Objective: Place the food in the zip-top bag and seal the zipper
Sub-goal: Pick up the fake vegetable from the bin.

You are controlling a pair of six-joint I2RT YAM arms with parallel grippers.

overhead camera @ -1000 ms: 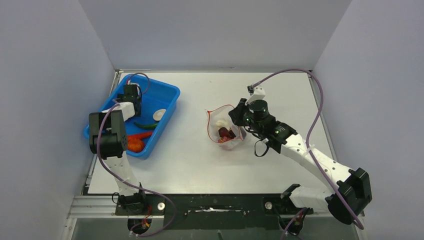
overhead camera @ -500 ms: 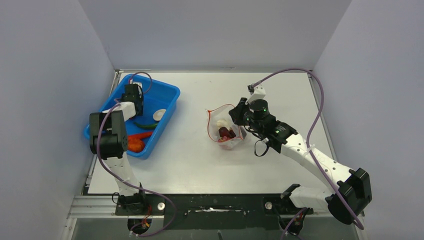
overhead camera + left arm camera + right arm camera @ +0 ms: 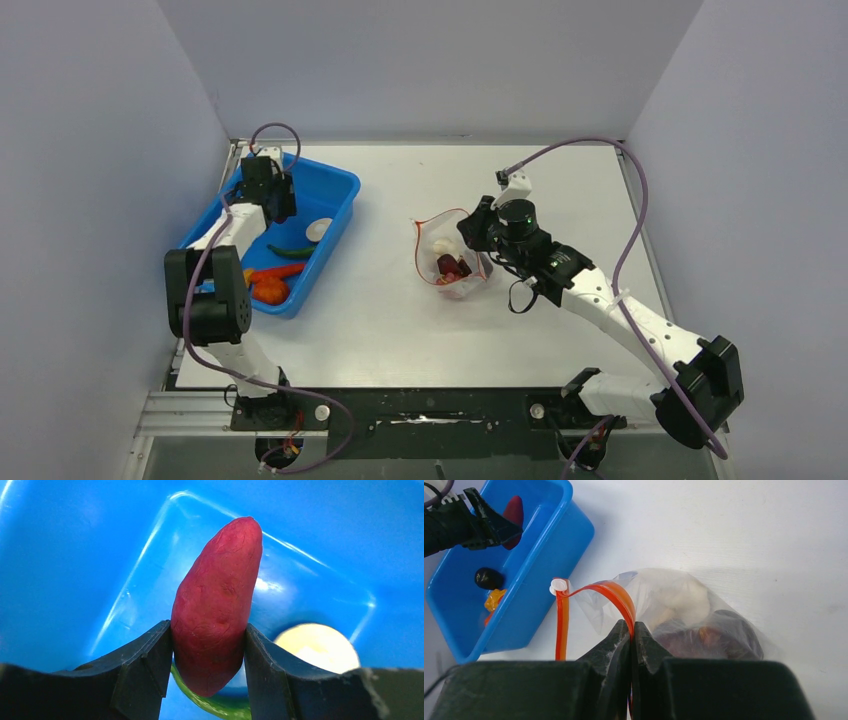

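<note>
From above, the blue bin [image 3: 340, 195] sits at the far left of the desk [image 3: 400, 320], and the left gripper [image 3: 280, 203] hangs over its far end. A green piece [image 3: 290, 250], a white piece [image 3: 320, 228] and an orange piece [image 3: 268, 289] lie in the bin. The bag [image 3: 452, 262] lies mid-desk with its mouth open, holding white, red and dark food. The right gripper [image 3: 470, 233] is at its right edge.

In the left wrist view, the left gripper is clenched on a red piece [image 3: 217, 605], gripped at its lower half and standing upright between the fingers [image 3: 147, 657]. The bin floor is below it (the green and white pieces show just past the fingers).

In the right wrist view, the right gripper is pinched tight on the zipper [image 3: 596, 589], which arches up and left to its white slider. Beyond the bag, the red piece is held over the bin, where a dark piece [image 3: 488, 577] lies.
</note>
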